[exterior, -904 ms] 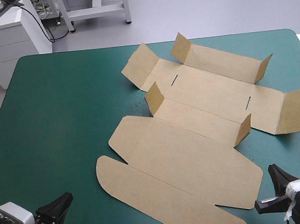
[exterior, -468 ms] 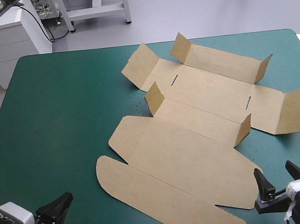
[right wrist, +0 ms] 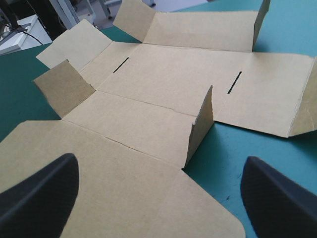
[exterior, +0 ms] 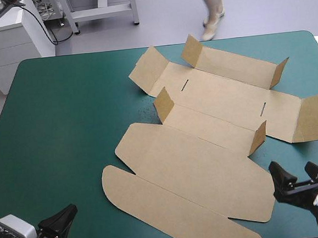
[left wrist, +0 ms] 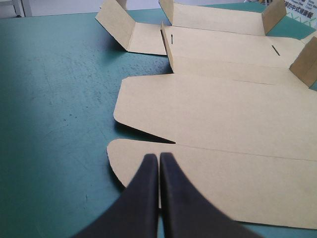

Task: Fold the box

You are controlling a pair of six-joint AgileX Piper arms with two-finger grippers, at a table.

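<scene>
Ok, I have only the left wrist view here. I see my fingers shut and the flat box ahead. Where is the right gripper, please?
Observer: The right gripper is at the near right corner of the box.
Operator: Is it open?
Observer: Yes, open. In its wrist view one finger shows against the board, the other against the teal-green cover.
Operator: Does my left gripper touch the box?
Observer: No. From above, the left gripper stands apart from the rounded flap, over bare cover.

Box (right wrist: 148, 99) partly beyond wrist views' edges
</scene>
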